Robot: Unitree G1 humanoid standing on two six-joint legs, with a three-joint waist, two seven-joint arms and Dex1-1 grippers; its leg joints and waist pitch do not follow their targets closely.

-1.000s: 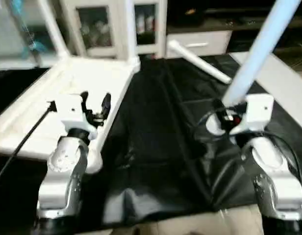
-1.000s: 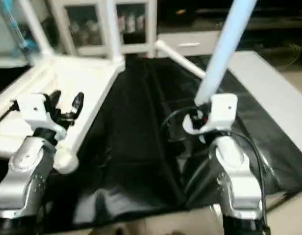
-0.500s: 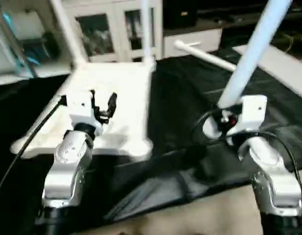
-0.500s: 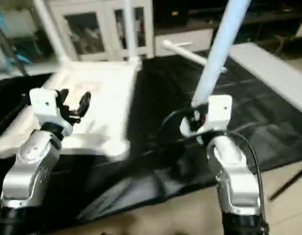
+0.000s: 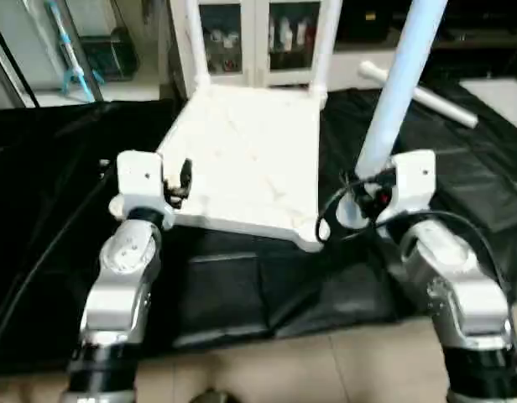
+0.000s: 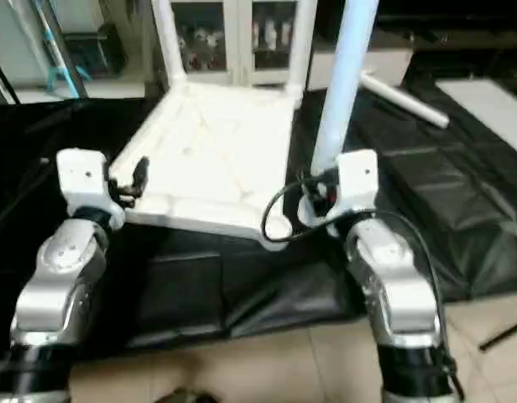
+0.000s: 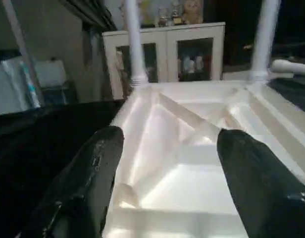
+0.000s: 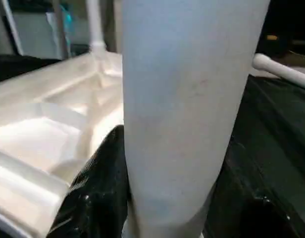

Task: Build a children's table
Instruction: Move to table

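Black-covered bench (image 5: pixel 242 294). White tabletop (image 5: pixel 250 159) lies upside down near middle, two legs standing at its far corners. Loose white leg (image 5: pixel 418 92) lies near far right corner.

Black crumpled cover (image 5: pixel 242 285) draped over the surface, beige tiled floor (image 5: pixel 267 369) showed at its near edge, white glass-doored cabinet (image 5: pixel 258 38) stood behind, small items sat on its shelves, blue-handled tool (image 5: pixel 70 50) leaned at far left.

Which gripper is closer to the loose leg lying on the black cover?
Right. The right gripper, holding an upright leg, sits on the loose leg's side; the left gripper is across the tabletop.
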